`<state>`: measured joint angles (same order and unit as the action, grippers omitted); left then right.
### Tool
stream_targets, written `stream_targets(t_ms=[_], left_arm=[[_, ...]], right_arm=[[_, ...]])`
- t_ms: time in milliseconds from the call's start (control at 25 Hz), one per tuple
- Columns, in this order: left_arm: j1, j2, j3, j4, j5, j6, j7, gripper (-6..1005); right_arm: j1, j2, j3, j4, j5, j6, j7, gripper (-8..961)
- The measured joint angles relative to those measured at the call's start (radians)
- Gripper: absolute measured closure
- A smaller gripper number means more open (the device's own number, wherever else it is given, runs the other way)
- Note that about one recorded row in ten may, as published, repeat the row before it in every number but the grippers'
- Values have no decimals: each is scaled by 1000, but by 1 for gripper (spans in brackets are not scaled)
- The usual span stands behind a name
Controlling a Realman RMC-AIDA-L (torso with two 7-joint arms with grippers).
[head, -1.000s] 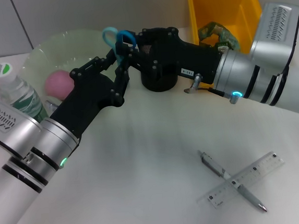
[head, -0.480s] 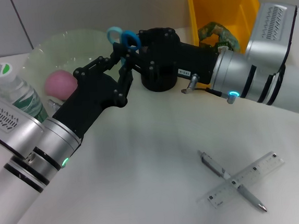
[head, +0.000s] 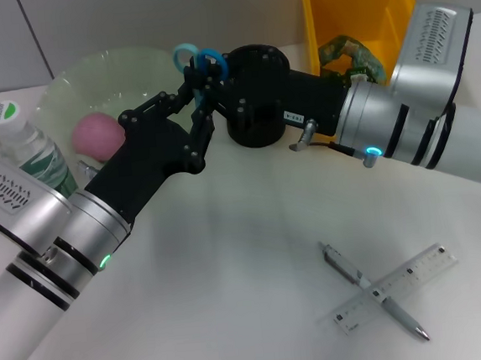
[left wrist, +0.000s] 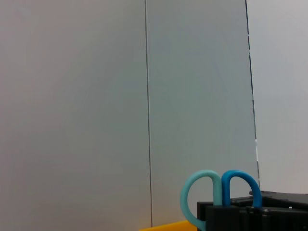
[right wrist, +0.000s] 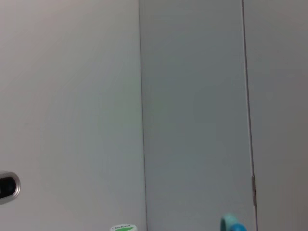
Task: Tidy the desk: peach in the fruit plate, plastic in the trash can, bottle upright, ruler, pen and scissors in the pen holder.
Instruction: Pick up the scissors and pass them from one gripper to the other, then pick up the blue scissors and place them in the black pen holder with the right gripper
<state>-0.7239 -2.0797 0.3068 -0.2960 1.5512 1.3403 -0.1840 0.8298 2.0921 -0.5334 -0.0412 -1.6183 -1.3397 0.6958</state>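
Handing the blue-handled scissors (head: pixel 198 66) between my claws, beside the black cylindrical pen holder (head: pixel 254 107).
My left claw (head: pixel 198 116) and right claw (head: pixel 212 86) are both meeting at them; which is clamped I cannot tell. Next I'm needing them lowered into the holder.

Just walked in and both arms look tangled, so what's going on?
Both pincers meet at the blue-handled scissors, held beside the black pen holder: left pincer from below, right pincer alongside. The peach sits in the fruit plate, the bottle upright. Pen and ruler lie crossed on the desk.
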Motion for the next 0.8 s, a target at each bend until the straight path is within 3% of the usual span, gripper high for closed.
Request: stream_targets(t_ms=[400, 640, 800], left_arm=[[4, -1, -8, -1, 4, 2, 0, 600], [11, 0, -10, 1, 4, 8, -3, 354], [12, 0, -7, 3, 4, 8, -10, 261]], right_arm=[[-3, 0, 1, 2, 0, -5, 0, 869], [-6, 0, 1, 1, 0, -7, 0, 869], [-8, 0, 4, 1, 0, -8, 0, 870]])
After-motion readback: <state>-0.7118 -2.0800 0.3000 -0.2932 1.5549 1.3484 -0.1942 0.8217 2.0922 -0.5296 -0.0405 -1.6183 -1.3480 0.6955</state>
